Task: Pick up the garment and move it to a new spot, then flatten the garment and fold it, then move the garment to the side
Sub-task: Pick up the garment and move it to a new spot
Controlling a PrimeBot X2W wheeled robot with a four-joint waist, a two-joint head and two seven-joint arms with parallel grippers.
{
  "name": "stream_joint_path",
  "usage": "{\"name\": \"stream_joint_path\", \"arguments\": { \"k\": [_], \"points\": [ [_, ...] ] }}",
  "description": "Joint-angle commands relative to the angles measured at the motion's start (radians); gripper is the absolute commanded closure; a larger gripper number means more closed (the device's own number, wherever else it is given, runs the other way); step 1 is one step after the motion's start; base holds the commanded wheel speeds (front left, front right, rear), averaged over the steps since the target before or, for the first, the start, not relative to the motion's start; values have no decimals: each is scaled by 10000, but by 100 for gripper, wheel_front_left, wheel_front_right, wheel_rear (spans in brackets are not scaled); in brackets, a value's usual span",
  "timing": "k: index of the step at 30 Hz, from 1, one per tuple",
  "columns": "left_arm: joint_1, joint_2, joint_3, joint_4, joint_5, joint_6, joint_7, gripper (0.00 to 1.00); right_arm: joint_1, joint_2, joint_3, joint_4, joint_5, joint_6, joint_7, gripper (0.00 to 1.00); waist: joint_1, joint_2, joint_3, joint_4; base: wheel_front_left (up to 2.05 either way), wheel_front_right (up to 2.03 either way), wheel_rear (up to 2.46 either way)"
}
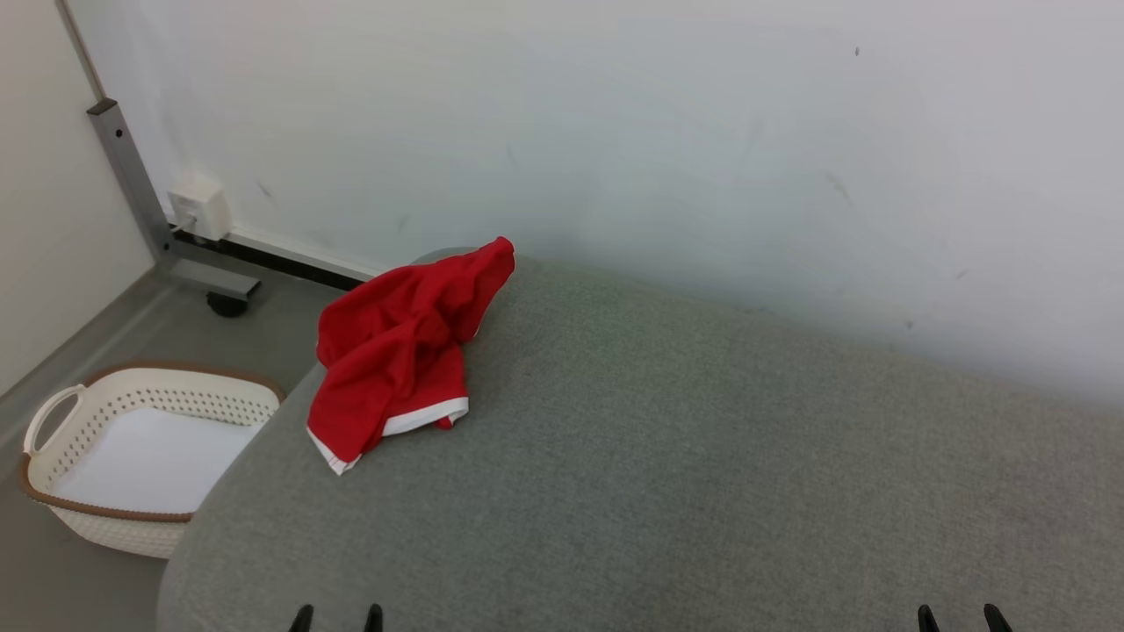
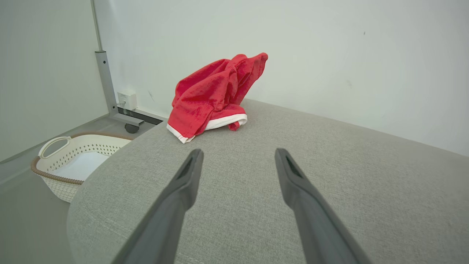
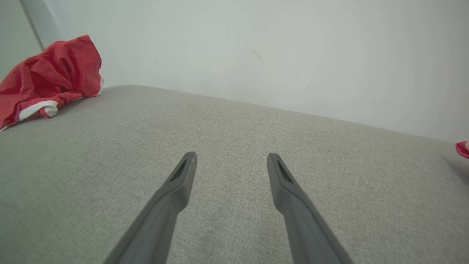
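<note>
Red garment (image 1: 399, 351), white-trimmed, lies crumpled in a heap at the table's (image 1: 702, 456) far left corner. Its left side reaches the table's edge and possibly overhangs it. A white laundry basket (image 1: 53, 421) stands on the floor just off the table's left side, below that corner.

Risks, as judged:
- The heap sits so close to the table's edge that a sideways nudge on approach could push it off, into the basket or onto the floor.
- The layers are bunched. A pinch may catch several at once, or only the white hem, so the cloth lifts twisted and is hard to flatten.
- The table's soft grey cover could snag a fingertip that comes in too low.

Pose:
- Left gripper (image 1: 337, 617) is low over the left part of the table's near edge, fingers aimed toward the garment. Jaws are wide apart with nothing between them.
- Right gripper (image 1: 964, 617) is over the right part of the table's near edge, jaws likewise apart and empty.
- Neither touches the cloth.
</note>
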Motion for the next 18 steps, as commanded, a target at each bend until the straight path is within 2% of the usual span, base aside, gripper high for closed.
{"name": "stream_joint_path", "arguments": {
  "k": [1,8,13,15,18],
  "points": [
    [-55,36,139,-78,90,-17,-3,0,-112,-22,-4,2,1,-25,-23,0,1,0,79,14,0,0,0],
    [-1082,133,650,-657,-150,-352,-3,0,-300,-22,-108,-143,-531,-25,-23,0,1,0,832,-161,0,0,0],
    [-2894,733,949,-383,-528,-604,-3,0,-918,-375,-447,-446,-1070,-25,-22,0,1,0,2092,-343,0,0,0],
    [-3723,959,788,10,-900,-655,-1,0,-1265,-623,-465,-543,-1172,-25,-22,0,1,0,2626,-426,0,0,0],
    [-5106,1608,575,668,-1324,-694,213,0,-1731,-1100,-554,-677,-1238,-25,-22,0,1,0,3447,-530,0,0,0]
  ]
}}
